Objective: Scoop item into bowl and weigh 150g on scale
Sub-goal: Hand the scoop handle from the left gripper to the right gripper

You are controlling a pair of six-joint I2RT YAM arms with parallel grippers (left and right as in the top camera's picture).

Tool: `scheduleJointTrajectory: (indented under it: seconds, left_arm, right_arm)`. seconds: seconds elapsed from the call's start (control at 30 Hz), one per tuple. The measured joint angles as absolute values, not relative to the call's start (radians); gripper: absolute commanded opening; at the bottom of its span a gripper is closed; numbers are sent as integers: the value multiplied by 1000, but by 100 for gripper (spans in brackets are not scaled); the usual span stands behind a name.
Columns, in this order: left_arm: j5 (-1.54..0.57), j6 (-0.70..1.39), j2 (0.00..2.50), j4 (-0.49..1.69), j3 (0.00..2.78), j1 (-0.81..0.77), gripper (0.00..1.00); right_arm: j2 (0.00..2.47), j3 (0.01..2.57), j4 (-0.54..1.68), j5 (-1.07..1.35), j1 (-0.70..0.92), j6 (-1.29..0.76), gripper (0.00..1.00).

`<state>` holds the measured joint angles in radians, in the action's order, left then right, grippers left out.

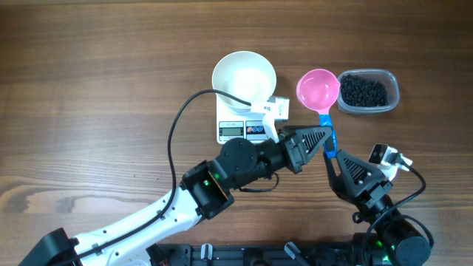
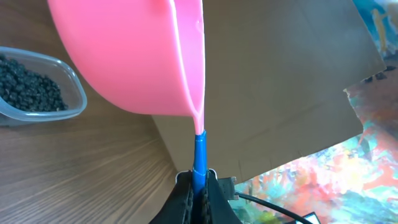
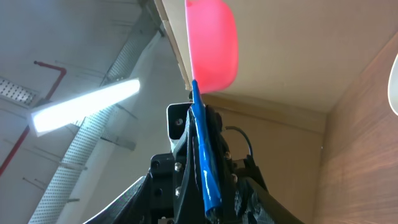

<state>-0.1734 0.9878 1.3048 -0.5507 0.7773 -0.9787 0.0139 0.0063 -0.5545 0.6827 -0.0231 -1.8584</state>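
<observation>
My left gripper (image 1: pixel 324 137) is shut on the blue handle (image 1: pixel 328 139) of the empty pink scoop (image 1: pixel 318 89), which hangs between the white bowl (image 1: pixel 244 77) and the tub of black beads (image 1: pixel 364 91). The bowl is empty and sits on the scale (image 1: pixel 241 131). In the left wrist view the jaws pinch the handle (image 2: pixel 199 155) below the scoop (image 2: pixel 130 56). My right gripper (image 1: pixel 334 159) reaches the handle's free end from below. In the right wrist view its fingers (image 3: pixel 118 199) stand apart on either side of the handle (image 3: pixel 205 155) and the left gripper, so it is open.
The clear plastic tub (image 1: pixel 394 87) stands at the back right, and it also shows at the left of the left wrist view as the tub (image 2: pixel 68 93). A black cable (image 1: pixel 177 118) loops over the table left of the scale. The bowl's rim (image 3: pixel 393 87) shows at the right.
</observation>
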Motion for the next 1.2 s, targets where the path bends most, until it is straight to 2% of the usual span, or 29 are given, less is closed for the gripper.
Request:
scheduleJointTrajectory:
  seconds: [0.2, 0.37, 0.87, 1.07, 1.13, 1.2]
  left_arm:
    - [-145, 1013, 1305, -531, 777, -1015, 4]
    - [-123, 1019, 1305, -527, 777, -1021, 4]
    - [-116, 1031, 1305, -513, 777, -1042, 4]
    - [-109, 1032, 1305, -517, 778, -1046, 4]
    - [-109, 1032, 1305, -517, 779, -1046, 4]
    - [-106, 1034, 1304, -517, 780, -1046, 4]
  right_arm:
    - [14, 6, -554, 672, -23, -1859, 43]
    - [14, 6, -554, 672, -23, -1859, 35]
    - [14, 6, -547, 672, -23, -1860, 26]
    - [14, 6, -541, 673, -23, -1862, 13]
    - [14, 6, -541, 672, -23, -1862, 4]
    - [14, 6, -540, 673, -23, -1860, 4]
